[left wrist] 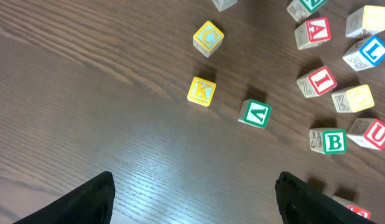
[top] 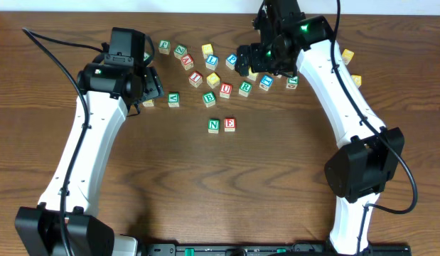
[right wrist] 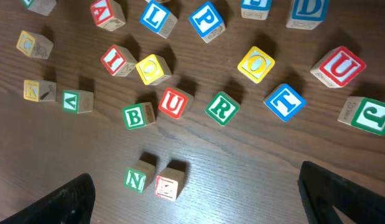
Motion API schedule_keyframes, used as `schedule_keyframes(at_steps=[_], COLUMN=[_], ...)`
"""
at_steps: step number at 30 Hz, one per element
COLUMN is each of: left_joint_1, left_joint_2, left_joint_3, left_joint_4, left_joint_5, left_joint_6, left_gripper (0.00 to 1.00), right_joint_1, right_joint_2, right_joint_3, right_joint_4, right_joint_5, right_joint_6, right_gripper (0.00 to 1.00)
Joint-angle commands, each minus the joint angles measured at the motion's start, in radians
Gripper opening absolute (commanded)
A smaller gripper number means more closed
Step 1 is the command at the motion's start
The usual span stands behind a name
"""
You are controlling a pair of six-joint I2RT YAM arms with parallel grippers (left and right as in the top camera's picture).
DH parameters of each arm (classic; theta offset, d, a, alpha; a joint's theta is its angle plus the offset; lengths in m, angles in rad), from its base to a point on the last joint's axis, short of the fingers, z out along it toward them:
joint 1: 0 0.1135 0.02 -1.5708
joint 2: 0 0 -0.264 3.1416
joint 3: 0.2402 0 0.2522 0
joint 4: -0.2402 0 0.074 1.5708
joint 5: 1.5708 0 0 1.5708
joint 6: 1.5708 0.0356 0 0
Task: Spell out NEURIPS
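Green N point(top: 214, 125) and red E point(top: 229, 124) sit side by side in front of the loose pile; they show again as N point(right wrist: 136, 179) and E point(right wrist: 168, 185) in the right wrist view. Behind them lie red U point(right wrist: 172, 103), green R point(right wrist: 222, 108), red I point(right wrist: 114, 60), blue P point(right wrist: 206, 20) and a yellow-faced cube point(right wrist: 152, 68). My right gripper point(right wrist: 195, 202) hangs open above the pile, holding nothing. My left gripper point(left wrist: 195, 199) is open over bare wood left of the pile, also with nothing in it.
Other cubes are scattered around: green B point(right wrist: 135, 116), blue T point(right wrist: 284, 101), yellow O point(right wrist: 256, 64), a second red U point(right wrist: 339, 65), green J point(right wrist: 371, 115), yellow K point(left wrist: 201, 91), green V point(left wrist: 255, 113). Two yellow cubes point(top: 347, 55) lie at the far right.
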Motion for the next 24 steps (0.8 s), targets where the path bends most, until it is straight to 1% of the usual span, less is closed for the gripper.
schedule_keyframes(at_steps=[1, 13, 24], left_joint_1=[0.014, 0.014, 0.014], left_joint_2=[-0.013, -0.007, 0.031], left_joint_3=[0.019, 0.018, 0.018], left_joint_4=[0.014, 0.024, 0.027], left_joint_5=[-0.014, -0.013, -0.013], left_joint_6=[0.015, 0.014, 0.014], left_gripper=[0.81, 0.81, 0.81], right_joint_1=[0.013, 0.014, 0.021], right_joint_2=[-0.016, -0.016, 0.011], right_joint_3=[0.015, 0.003, 0.002], right_joint_4=[0.005, 0.021, 0.071], right_joint_5=[-0.002, -0.002, -0.002], right_joint_6=[-0.011, -0.011, 0.0], right_gripper=[0.99, 0.99, 0.99])
